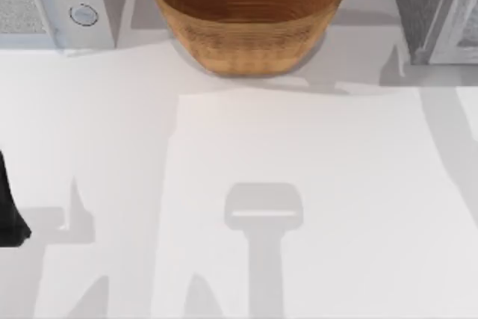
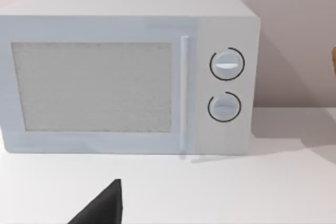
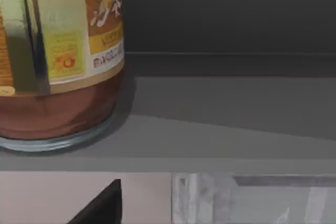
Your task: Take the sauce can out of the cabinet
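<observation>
Sauce can [image 3: 58, 61] standing on cabinet shelf [image 3: 220, 124], close before right wrist camera, likely lined up for grasp; grip state cannot tell.

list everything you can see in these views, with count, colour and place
sauce can: 1, yellow, green and brown label above a maroon band, standing on a grey shelf, seen close by the right wrist view
cabinet: 1, grey, table's far right corner
shelf: 1, grey, inside the cabinet, under the can
basket: 1, woven brown, far centre of the table
microwave: 1, pale white with two round dials, door closed, table's far left corner
table: 1, white, beneath everything
left arm: 1, black, at the table's left edge
left gripper finger: 1 dark tip, facing the microwave
right gripper finger: 1 dark tip, before the shelf edge
</observation>
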